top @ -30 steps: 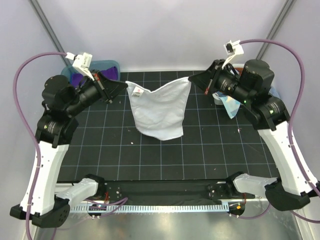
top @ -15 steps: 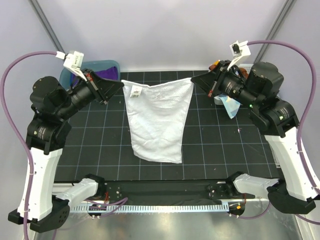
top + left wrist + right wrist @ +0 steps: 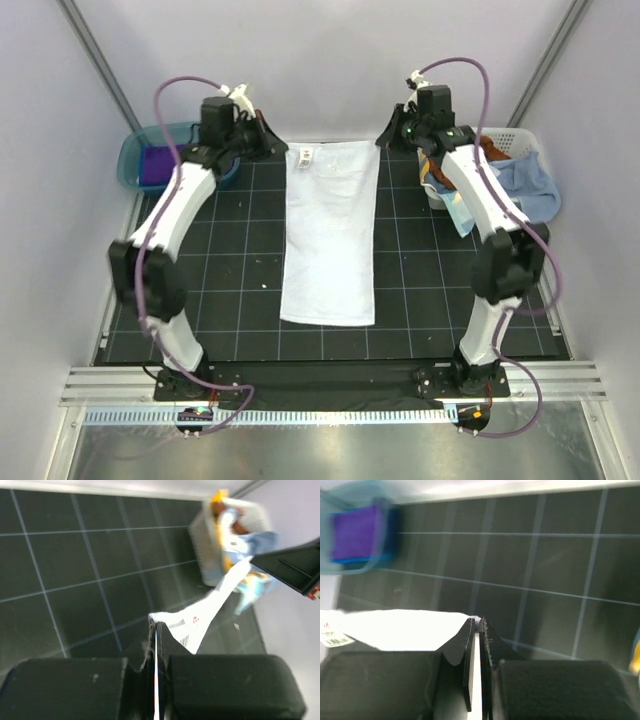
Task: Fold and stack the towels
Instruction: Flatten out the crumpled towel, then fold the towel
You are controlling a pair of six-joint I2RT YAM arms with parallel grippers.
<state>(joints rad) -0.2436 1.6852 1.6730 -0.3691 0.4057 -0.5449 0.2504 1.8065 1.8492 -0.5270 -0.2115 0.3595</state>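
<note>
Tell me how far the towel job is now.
Possibly done: purple towel in the tub. In hand: white towel lies spread, unfolded, far corners pinched by left fingers and right fingers. Left: folding it, then the towels in the basket.

Overhead view from behind; both wrist views close, low, sharing the white towel

Both arms stretch far forward from their bases, nearly straight, with the left arm and the right arm each angling inward. The left end effector and right end effector face each other, well apart. Their fingers are clamped tight, each pinching a corner of the white towel.
</note>
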